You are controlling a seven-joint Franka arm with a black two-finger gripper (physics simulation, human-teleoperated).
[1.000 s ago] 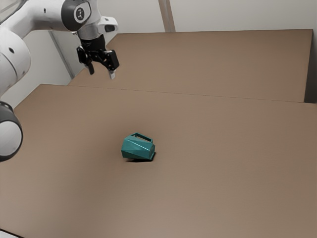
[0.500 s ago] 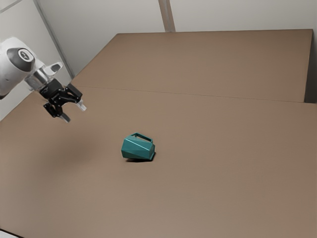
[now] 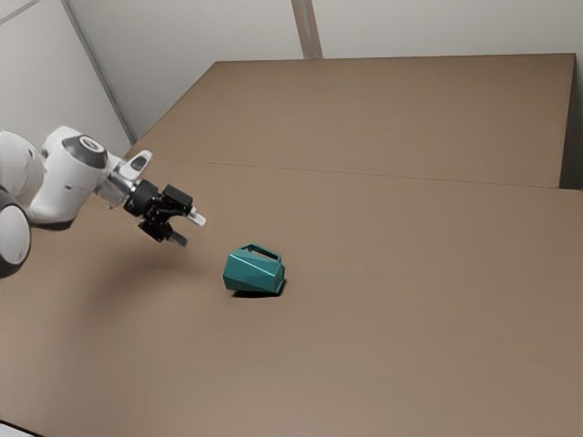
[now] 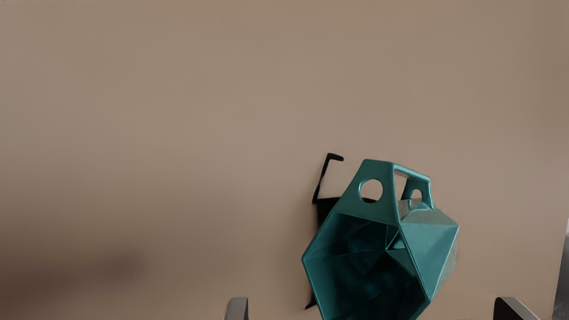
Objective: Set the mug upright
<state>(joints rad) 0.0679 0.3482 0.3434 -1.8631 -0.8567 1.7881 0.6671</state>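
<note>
1. My arm (image 3: 68,187) is showing smooth white shells with rounded, bulging contours.
2. One big joint (image 3: 13,235) is presenting a pale round face, and a dark grey band is curving along its edge.
3. Further along, a dark grey cap (image 3: 76,153) is carrying a round emblem (image 3: 91,144) edged in white.
4. My wrist section (image 3: 114,187) is gleaming in silvery metal.
5. Beside it, a white housing (image 3: 137,165) is bearing a small dark oval patch (image 3: 139,163).
6. My gripper (image 3: 189,229) is sporting a blocky, black, angular body, and its two slim fingertips (image 4: 237,310) are displaying grey surfaces with rounded corners, one of them also showing a black face.
</note>
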